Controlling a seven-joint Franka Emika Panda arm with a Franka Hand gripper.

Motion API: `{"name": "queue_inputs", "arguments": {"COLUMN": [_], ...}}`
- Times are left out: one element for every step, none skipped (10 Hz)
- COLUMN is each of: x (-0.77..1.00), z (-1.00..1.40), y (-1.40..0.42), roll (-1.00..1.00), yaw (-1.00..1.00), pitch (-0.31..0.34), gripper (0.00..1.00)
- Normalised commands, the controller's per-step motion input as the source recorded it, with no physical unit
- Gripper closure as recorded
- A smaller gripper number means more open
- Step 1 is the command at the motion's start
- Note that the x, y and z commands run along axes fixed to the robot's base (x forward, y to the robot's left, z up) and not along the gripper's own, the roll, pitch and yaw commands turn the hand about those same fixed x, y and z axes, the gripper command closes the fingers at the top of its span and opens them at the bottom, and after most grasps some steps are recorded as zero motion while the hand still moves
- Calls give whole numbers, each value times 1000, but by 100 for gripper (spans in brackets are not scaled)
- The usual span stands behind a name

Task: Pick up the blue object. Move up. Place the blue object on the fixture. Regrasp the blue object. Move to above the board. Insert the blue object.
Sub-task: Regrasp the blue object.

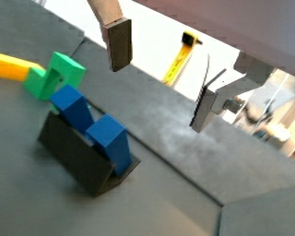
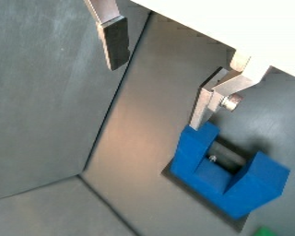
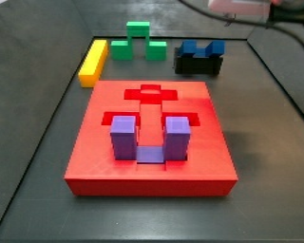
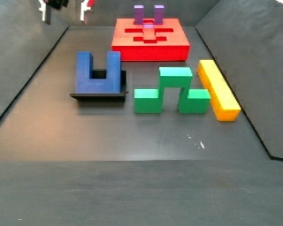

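While the released, empty gripper (image 2: 162, 78) hung above the dark boxy fixture (image 1: 76, 152) | small deep-blue U-shaped block (image 1: 91, 118) sat on it | regrasp advice: centre the jaws over the block, then descend squarely.

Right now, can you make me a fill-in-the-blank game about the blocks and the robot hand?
1. The blue block sits on top of the dark ____.
2. The gripper, up above the floor near the blue block, has its fingers wide ____ and holds nothing.
3. The purple piece stands in the ____ board.
4. Beside the yellow bar sits the ____ block, the one shaped like steps.

Missing words: fixture; open; red; green
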Motion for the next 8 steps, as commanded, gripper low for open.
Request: {"name": "queue_inputs", "arguments": {"x": [200, 0, -29, -157, -274, -309, -291, -191], "z": [-434, -414, -423, -391, -309, -169, -149, -149], "y": [49, 31, 0, 0, 23, 0, 0, 0], "roll": [429, 266, 189, 154, 34, 0, 6, 26], "yaw": [146, 111, 117, 117, 120, 106, 117, 191], "pitch": [14, 20, 20, 23, 17, 26, 26, 0], "gripper": [0, 0, 0, 0, 0, 0, 0, 0]}}
